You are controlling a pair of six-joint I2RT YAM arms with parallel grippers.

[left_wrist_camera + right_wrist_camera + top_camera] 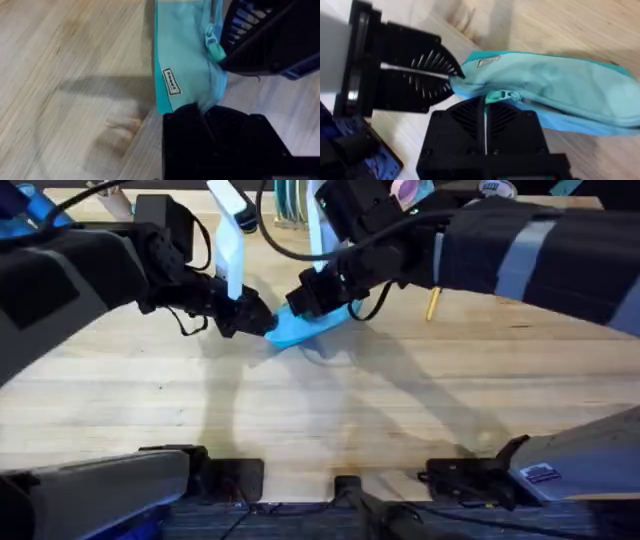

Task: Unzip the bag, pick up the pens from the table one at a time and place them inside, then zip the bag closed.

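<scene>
The light blue bag (pixel 303 328) is held up above the table (pixel 320 410) at the back centre. My left gripper (pixel 262 321) is shut on the bag's left end; in the left wrist view its black fingers (pixel 192 117) pinch the corner of the bag (pixel 182 60) near a small label. My right gripper (pixel 312 293) sits over the bag from the right, shut on the teal zipper pull (pixel 501 95) close to that same end of the bag (pixel 555 87). A yellow pen (pixel 432 304) lies on the table to the right of the bag, in front of the right arm.
A white upright piece (pixel 228 242) stands just behind the left gripper, and more clutter lines the table's back edge. Bare wooden tabletop spreads in front of the bag. The arm bases (pixel 230 480) sit along the near edge.
</scene>
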